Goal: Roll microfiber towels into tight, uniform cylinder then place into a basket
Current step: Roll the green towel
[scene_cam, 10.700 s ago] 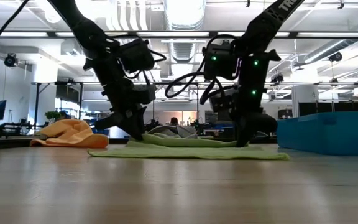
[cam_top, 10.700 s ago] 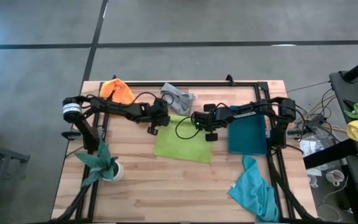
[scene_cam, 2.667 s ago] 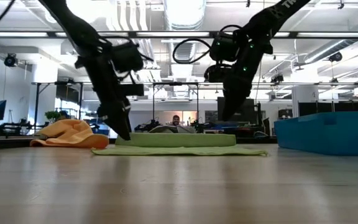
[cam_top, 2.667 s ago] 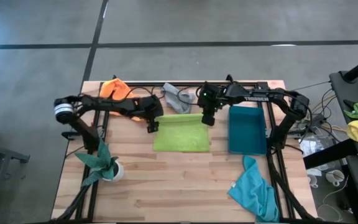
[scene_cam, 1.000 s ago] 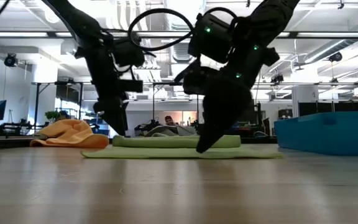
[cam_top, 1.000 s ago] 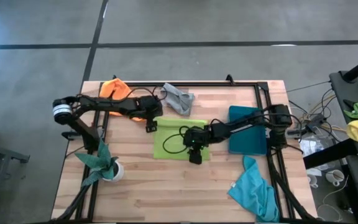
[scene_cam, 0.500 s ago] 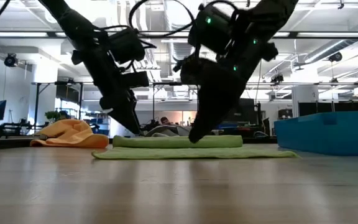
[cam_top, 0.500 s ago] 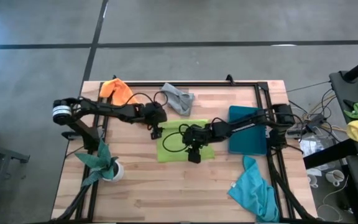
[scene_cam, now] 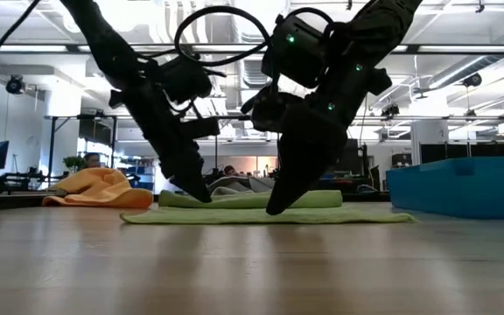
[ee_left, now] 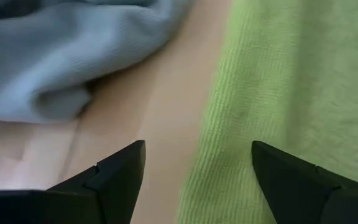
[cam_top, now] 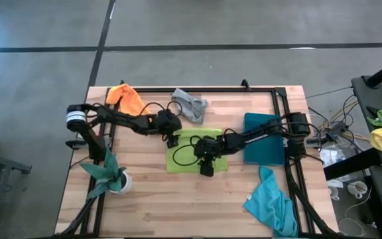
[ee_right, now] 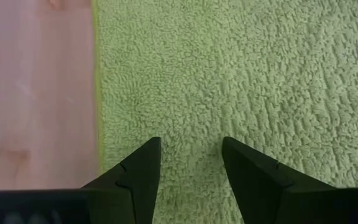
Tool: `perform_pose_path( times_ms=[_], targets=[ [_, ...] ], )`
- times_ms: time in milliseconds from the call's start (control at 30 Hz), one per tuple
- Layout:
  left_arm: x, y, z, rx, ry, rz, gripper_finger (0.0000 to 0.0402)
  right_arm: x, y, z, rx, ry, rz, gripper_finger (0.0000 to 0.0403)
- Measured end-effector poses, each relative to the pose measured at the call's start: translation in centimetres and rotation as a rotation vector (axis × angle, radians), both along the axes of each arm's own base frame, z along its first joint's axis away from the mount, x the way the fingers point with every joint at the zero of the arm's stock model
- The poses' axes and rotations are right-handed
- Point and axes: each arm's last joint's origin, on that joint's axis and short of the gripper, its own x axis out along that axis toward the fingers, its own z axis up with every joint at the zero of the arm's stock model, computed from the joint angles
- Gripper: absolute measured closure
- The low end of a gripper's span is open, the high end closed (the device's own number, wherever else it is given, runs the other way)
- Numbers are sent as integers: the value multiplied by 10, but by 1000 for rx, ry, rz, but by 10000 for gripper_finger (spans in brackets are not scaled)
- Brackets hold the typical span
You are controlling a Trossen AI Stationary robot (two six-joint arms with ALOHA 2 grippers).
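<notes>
The lime green towel (cam_top: 194,154) lies flat on the table, its far edge rolled into a low roll (scene_cam: 252,199). My left gripper (cam_top: 172,141) is open at the roll's left end. One finger is over bare wood on the far side and the other is over the cloth (ee_left: 272,93). My right gripper (cam_top: 201,159) is open over the towel's flat part (ee_right: 241,74), close to its near edge. The grey towel (cam_top: 191,105) and the orange towel (cam_top: 126,98) lie at the far edge, and the turquoise towel (cam_top: 270,202) lies near right. The basket (cam_top: 264,138) stands to the right. My left gripper slants down from the table's left to the roll's left end (scene_cam: 201,198); I cannot tell whether it touches the cloth. My right gripper slants down from the right, and its fingertips (scene_cam: 274,208) reach the flat layer; I cannot tell whether they rest on it.
A potted plant (cam_top: 111,174) stands near left. A black rail frame (cam_top: 197,89) runs along the table's far and side edges. Bare wood lies open in front of the towel (cam_top: 178,199).
My left gripper has hardly moved at the roll's left end, but has turned. Its fingers have opened. My right gripper has kept its place over the towel.
</notes>
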Motion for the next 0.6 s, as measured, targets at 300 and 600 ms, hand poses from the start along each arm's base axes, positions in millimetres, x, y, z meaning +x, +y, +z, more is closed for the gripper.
perform_pose_path(
  times_ms=[300, 600],
  targets=[
    [-8, -2, 21, -18, -22, -29, 126, 0, 4, 0, 18, -4, -4, 232],
    [-22, -16, 16, -44, 33, -182, 128, 0, 4, 0, 20, -5, -13, 235]
  ],
)
